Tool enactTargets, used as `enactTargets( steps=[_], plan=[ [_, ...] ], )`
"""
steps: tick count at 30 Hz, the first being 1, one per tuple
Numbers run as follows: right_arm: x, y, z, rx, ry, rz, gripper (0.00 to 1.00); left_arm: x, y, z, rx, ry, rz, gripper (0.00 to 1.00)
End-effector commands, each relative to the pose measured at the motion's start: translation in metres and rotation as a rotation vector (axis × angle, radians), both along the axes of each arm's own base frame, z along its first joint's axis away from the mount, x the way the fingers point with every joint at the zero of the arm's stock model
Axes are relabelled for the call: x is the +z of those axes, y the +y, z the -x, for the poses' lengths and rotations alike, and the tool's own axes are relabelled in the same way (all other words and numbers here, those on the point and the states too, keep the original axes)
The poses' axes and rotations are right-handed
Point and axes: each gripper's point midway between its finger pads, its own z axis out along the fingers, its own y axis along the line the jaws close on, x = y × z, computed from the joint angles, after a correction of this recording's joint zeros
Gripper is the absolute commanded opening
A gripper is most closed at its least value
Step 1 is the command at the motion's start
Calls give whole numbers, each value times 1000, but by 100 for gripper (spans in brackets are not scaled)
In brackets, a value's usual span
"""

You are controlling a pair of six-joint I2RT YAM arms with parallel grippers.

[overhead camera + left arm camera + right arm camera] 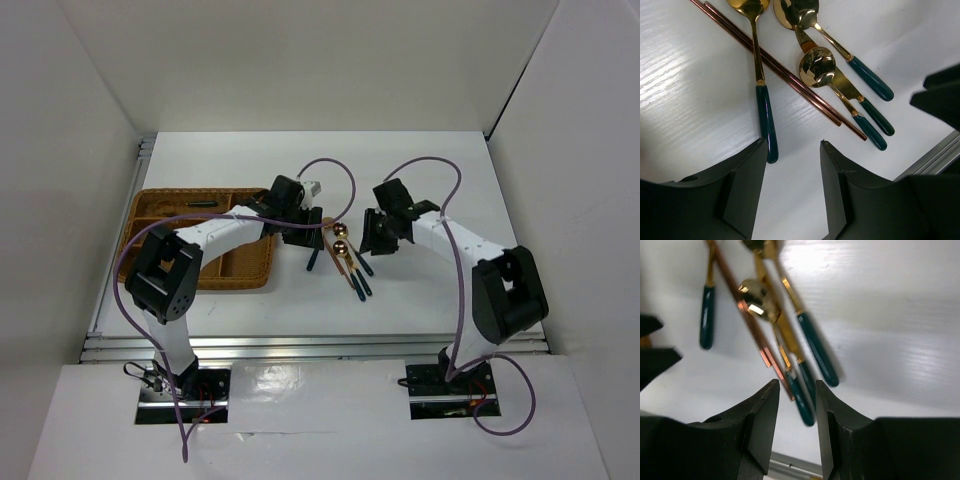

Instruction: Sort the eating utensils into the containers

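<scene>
Several gold utensils with teal handles lie in a loose bunch point(347, 262) on the white table, right of the brown wicker tray point(150, 207). In the left wrist view I see one spoon point(764, 117) lying apart, two copper-gold chopsticks point(790, 80), a small round spoon point(817, 67), a knife and another spoon point(867, 79). My left gripper point(792, 150) is open and empty, and the lone spoon's handle tip lies at its left finger. My right gripper point(796, 387) is open over the bunch. A teal handle end point(802, 399) lies between its fingertips, and the chopsticks point(752, 325) run to its left.
A slim dark thing point(200, 203) lies in the tray's back compartment. The two grippers point(300, 238) point(380, 235) are close together, on either side of the bunch. The table's metal front rail point(320, 345) runs just behind the arm bases. White walls enclose the table.
</scene>
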Motion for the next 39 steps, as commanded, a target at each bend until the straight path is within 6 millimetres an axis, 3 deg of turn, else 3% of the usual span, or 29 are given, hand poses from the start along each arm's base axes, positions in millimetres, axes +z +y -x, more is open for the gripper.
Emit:
enactTargets(
  steps=[1,8,18,39],
  plan=[
    [18,12,22,45,-22,-40,42,2,-3,-4,-17,-24,-4,59],
    [-6,21,41,84,37,-30,35,-5,1,0,-4,-6,-17,59],
    [-37,21,43,88,91,26,34,-4,5,1,7,-7,-34,59],
    [-57,19,27,94,95,109,31,0,4,-4,5,-15,-43,58]
  ],
)
